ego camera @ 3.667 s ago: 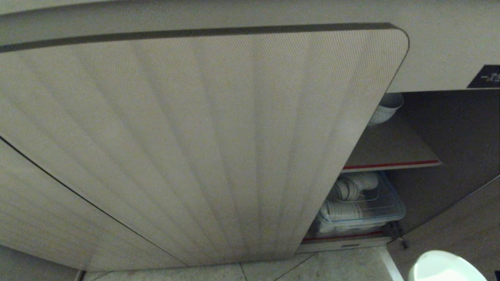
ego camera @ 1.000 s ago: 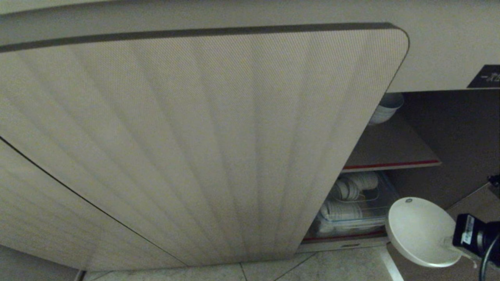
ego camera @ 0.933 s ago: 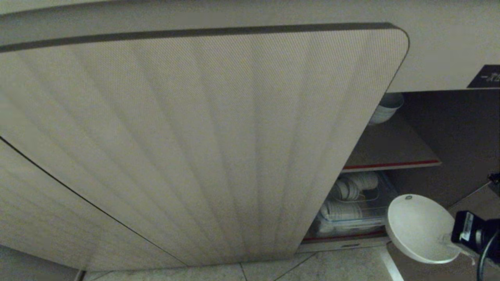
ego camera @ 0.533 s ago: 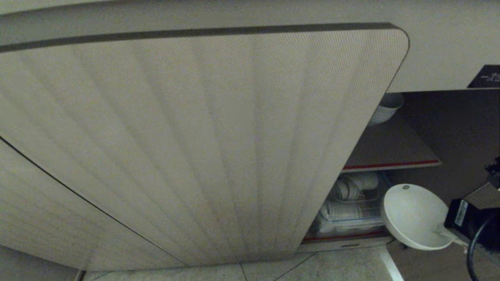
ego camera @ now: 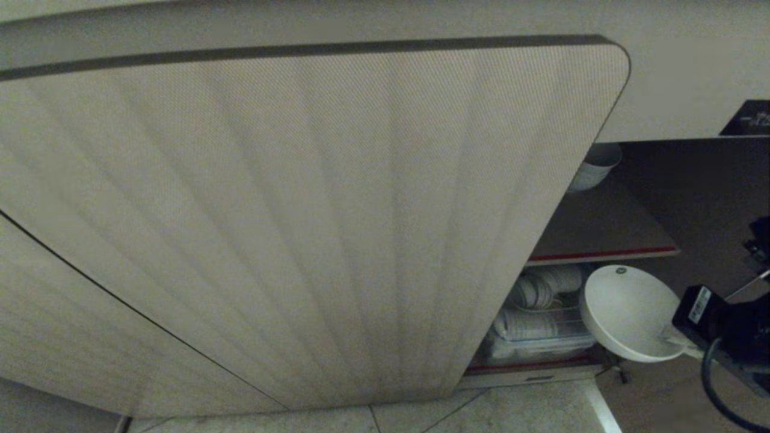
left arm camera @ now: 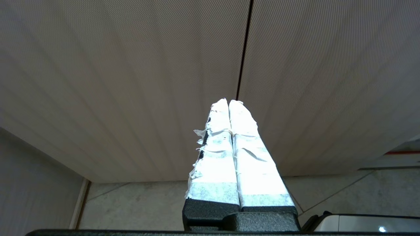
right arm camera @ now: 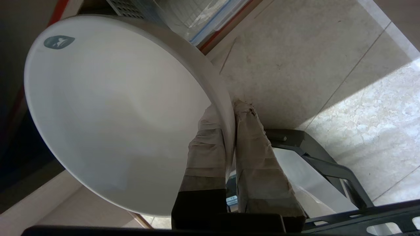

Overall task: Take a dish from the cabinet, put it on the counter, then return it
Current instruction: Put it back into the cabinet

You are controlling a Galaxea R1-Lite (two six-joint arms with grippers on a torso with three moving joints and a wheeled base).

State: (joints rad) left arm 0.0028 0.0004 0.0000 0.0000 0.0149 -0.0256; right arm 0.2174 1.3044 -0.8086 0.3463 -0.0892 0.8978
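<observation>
a: white bowl point(ego camera: 628, 313) has climbed and slid inward over the last second. it was low by the floor tiles, and now it hangs in front of the open cabinet point(ego camera: 607, 231), just under the red-edged shelf point(ego camera: 601, 255).

b: so it's on the return leg?

a: that's my reading. the bowl isn't inside yet and needs to go higher to clear that shelf edge.

b: who's carrying it?

a: right claw point(right arm camera: 229, 111), pinched on the bowl's rim, one taped finger inside and one outside. the head view also shows the taped fingers on the rim, so the grip itself is plain from both views.

b: and the head view's gain?

a: another bowl point(ego camera: 592, 165) on the shelf, and a clear bin of dishes point(ego camera: 541, 328) below it.

b: the left claw point(left arm camera: 228, 102)?

a: parked, fingers pressed together, facing the ribbed doors point(left arm camera: 131, 82).
</observation>
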